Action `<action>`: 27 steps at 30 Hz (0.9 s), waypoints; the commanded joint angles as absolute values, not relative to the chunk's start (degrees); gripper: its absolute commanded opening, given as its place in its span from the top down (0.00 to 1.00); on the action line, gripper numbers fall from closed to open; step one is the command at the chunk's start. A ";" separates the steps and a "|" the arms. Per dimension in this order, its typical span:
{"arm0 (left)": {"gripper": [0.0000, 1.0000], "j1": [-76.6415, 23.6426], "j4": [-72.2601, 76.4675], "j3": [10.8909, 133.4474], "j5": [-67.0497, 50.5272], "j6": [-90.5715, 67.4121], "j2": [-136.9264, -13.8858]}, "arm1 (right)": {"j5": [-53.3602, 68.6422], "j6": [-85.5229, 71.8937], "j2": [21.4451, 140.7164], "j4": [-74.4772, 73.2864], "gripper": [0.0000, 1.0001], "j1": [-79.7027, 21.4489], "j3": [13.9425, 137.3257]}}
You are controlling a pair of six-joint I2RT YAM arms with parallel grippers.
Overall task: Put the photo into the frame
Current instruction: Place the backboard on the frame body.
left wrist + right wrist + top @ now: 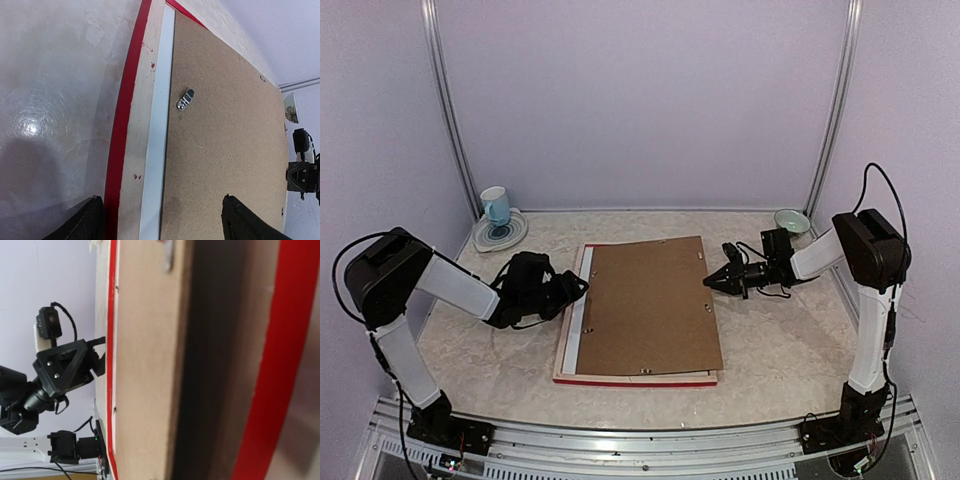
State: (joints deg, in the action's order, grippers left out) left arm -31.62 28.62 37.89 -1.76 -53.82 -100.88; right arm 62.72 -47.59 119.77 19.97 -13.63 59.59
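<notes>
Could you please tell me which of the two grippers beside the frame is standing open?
The left gripper, at the left edge of the frame: its fingers are spread wide, while the right gripper opposite is closed to a point.

The frame (638, 380) is red on its edge and pale wood on the back, with a white strip (157, 125) and a plain brown board (645, 305). The table (780, 340) is mottled beige, like marble. The cup (495, 205) is pale blue, the saucer (510, 236) white with blue rings, the bowl (792, 220) pale greenish.

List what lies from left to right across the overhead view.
cup on its saucer → left pincer → brown board lying on the frame → right pincer → bowl
</notes>
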 commanded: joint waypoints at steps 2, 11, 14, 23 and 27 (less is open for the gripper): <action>0.20 -33.98 24.98 38.31 -4.22 -55.27 -100.54 | 58.74 -43.29 118.59 16.57 1.00 -13.57 61.91; 0.20 -34.72 24.55 38.84 -3.91 -55.50 -100.77 | 57.76 -43.00 118.92 14.84 1.00 -15.29 64.03; 0.20 -34.72 24.31 38.85 -3.73 -55.47 -100.65 | 56.99 -42.42 119.12 13.66 1.00 -16.08 64.78; 0.17 -34.72 23.65 38.77 -3.04 -55.58 -99.94 | 56.01 -42.64 120.11 13.28 1.00 -18.36 65.14; 0.17 -34.72 23.55 38.67 -2.90 -55.68 -99.59 | 55.29 -42.31 120.15 12.57 1.00 -18.96 65.36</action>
State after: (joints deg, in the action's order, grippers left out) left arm -33.21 26.94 38.57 -0.60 -54.46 -100.53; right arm 59.51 -44.66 119.77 12.86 -17.21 64.10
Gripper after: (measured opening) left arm 0.830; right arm 0.010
